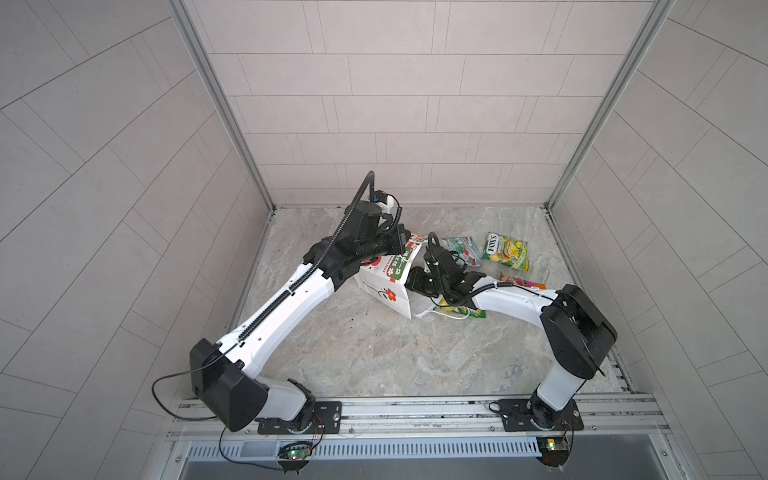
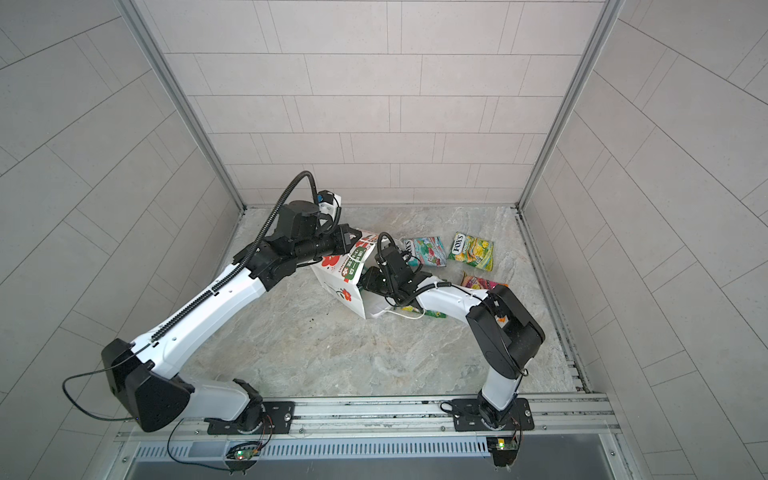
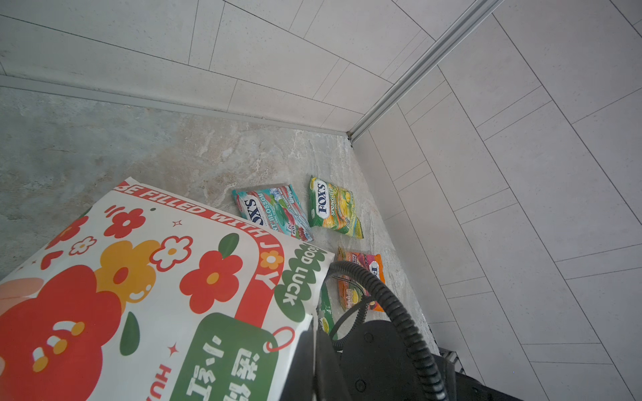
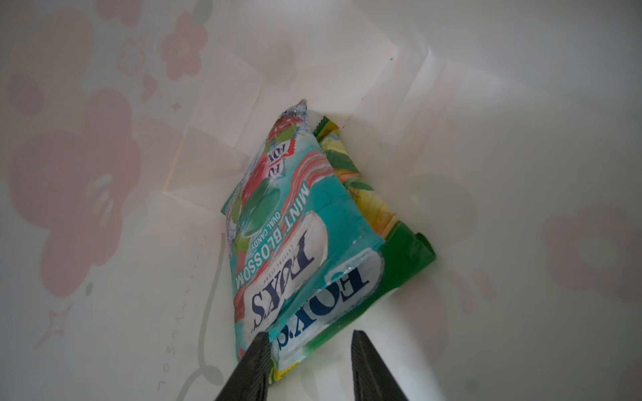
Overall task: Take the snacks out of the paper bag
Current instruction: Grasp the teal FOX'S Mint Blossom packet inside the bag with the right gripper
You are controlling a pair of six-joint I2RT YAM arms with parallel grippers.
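The white paper bag (image 1: 384, 289) (image 2: 340, 286) lies tipped on its side in both top views, its mouth towards the right arm. My left gripper (image 3: 314, 350) is shut on the bag's paper edge, holding that end up. My right gripper (image 4: 309, 338) is inside the bag and open. A corner of a green-yellow snack packet (image 4: 375, 222) lies between its fingers, beside a teal packet (image 4: 288, 225). Outside the bag lie a teal packet (image 1: 463, 249), a yellow-green packet (image 1: 505, 251), an orange packet (image 1: 521, 283), and a green packet (image 1: 461, 311) partly under the right arm.
The bag's white cord handle (image 1: 453, 316) trails on the marble floor by the right forearm. Tiled walls close the cell at the back and on both sides. A metal rail (image 1: 415, 409) carries both arm bases at the front.
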